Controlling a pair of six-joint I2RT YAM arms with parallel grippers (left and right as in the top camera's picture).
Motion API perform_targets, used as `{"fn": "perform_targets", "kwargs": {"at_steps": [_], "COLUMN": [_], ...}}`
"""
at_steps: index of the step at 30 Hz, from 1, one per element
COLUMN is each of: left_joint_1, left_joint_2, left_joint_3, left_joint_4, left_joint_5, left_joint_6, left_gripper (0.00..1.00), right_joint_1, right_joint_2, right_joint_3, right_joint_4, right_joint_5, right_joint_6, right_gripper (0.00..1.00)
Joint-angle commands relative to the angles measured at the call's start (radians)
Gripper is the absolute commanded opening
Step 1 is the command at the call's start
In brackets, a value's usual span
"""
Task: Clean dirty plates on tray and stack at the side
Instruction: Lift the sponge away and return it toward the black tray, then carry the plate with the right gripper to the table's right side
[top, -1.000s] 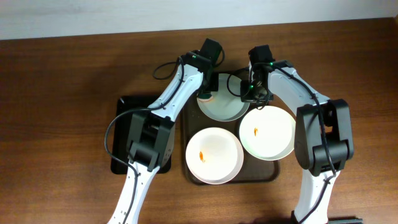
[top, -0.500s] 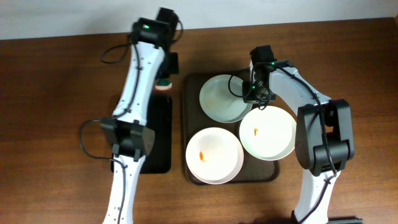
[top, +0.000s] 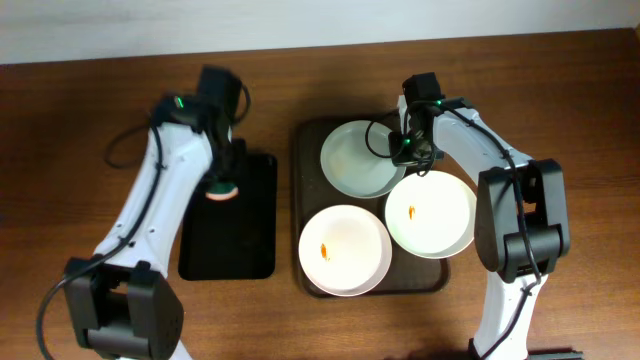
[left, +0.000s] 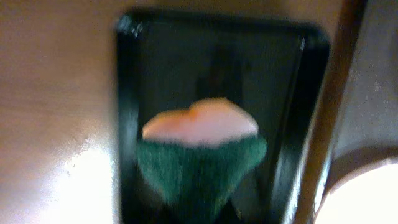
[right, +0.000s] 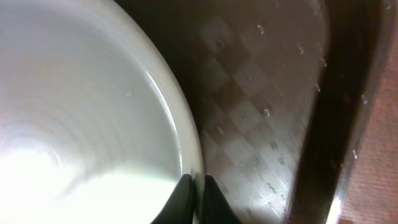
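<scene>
On the brown tray (top: 304, 196) the far plate (top: 355, 160) has its right rim partly hidden under the right claw (top: 405, 152), whose fingers are pinched nearly together on that rim. The near-left plate (top: 343, 250) and near-right plate (top: 430, 215) each carry an orange smear. Left of that tray, over the black tray (top: 235, 245), the left claw (top: 221, 184) grips a green-and-pink sponge (left: 199, 149); blur and the sponge hide its fingers.
</scene>
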Motion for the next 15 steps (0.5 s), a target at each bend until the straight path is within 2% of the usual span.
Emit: {"fn": "perform_targets", "kwargs": {"at_steps": [1,3,7,9,10,11,13,14,15], "left_joint_1": [0.020,0.047,0.115,0.174,0.187,0.193,0.193,0.195,0.203], "left_joint_2": [-0.010,-0.010,-0.010,-0.040,-0.071,-0.111,-0.215,-0.280,-0.347], "left_joint_3": [-0.335,-0.445,-0.514,-0.502,-0.502,-0.502,-0.502,-0.502,-0.502], "left_joint_4": [0.280,0.420,0.475,0.478,0.479,0.477,0.474,0.464,0.455], "left_joint_5": [0.009,0.031,0.050,0.166,0.208,0.213,0.212,0.211,0.200], "left_joint_6": [-0.019,-0.018,-0.022,-0.017,-0.009,-0.005,0.040,0.043,0.043], "left_gripper": [0.00,0.00,0.00,0.33,0.45,0.52,0.82,0.82,0.87], "right_joint_1": [-0.007,-0.007,-0.006,-0.005,-0.002,0.005,0.041,0.069,0.096], "right_joint_2": [0.007,0.005,-0.036,-0.069,-0.072,-0.072,-0.072,-0.072,-0.072], "right_joint_3": [-0.001,0.003,0.090,0.169,0.213,0.248,0.307,0.338,0.360], "right_joint_4": [0.003,-0.004,-0.086,-0.151,-0.192,-0.224,-0.273,-0.299,-0.315], "right_joint_5": [-0.041,-0.042,-0.041,-0.041,-0.041,-0.041,-0.033,-0.033,-0.032], "right_joint_6": [-0.004,0.019,0.018,0.018,0.015,0.014,-0.016,-0.028,-0.035], "right_gripper": [0.04,0.04,0.04,0.04,0.04,0.04,0.04,0.04,0.04]}}
